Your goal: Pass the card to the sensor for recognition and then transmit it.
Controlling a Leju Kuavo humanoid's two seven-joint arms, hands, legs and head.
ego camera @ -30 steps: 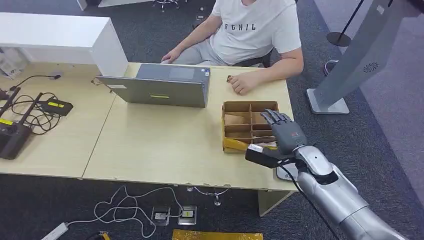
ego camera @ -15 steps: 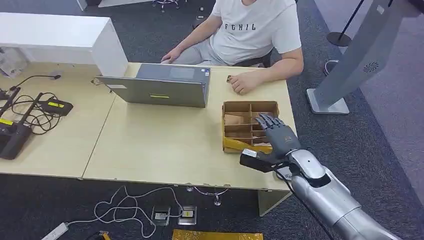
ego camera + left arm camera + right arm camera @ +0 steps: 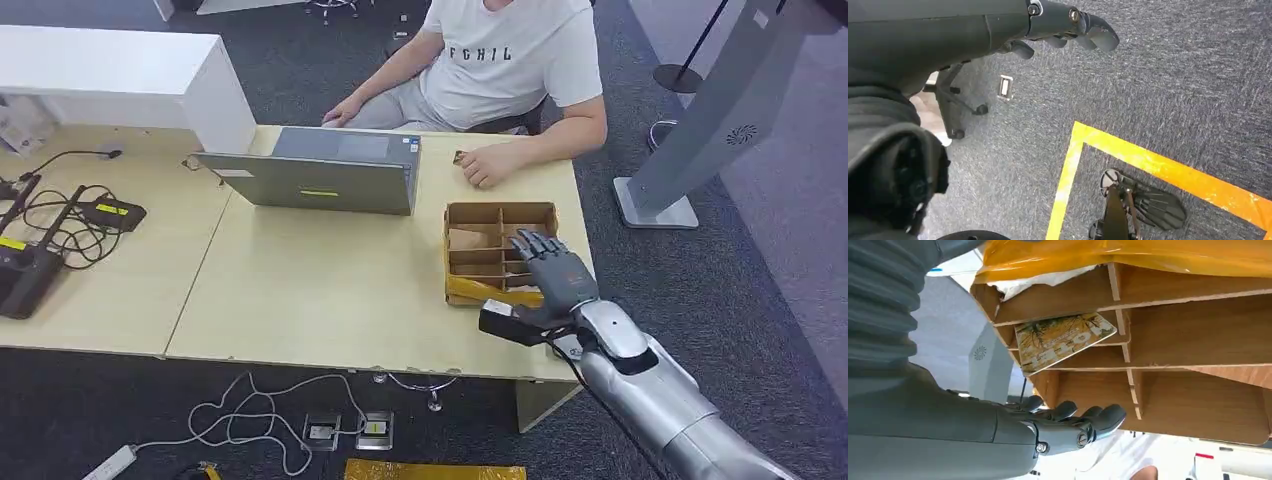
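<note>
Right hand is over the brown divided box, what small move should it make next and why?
Probably lower the right hand toward the yellow patterned card and close on it. The card leans in a compartment of the brown cardboard divided box; the hand hovers above it, fingers spread and holding nothing.

From my remote station I see a table [image 3: 330, 300] spanning the scene. A divided box [image 3: 497, 214] sits on its right part; a card [image 3: 1063, 340] lies tilted in one of its compartments. My right hand [image 3: 557, 275] hovers over the box's near right portion, fingers spread. Left of the box, farther back, a laptop [image 3: 315, 182] rests on the table. A person [image 3: 505, 70] sits at the far edge, one hand [image 3: 482, 165] on the table just beyond the box. At the far left lie cables [image 3: 60, 215]. A stand [image 3: 715, 110] rises on the floor to the right. My left hand [image 3: 1068, 27] hangs above the floor.
</note>
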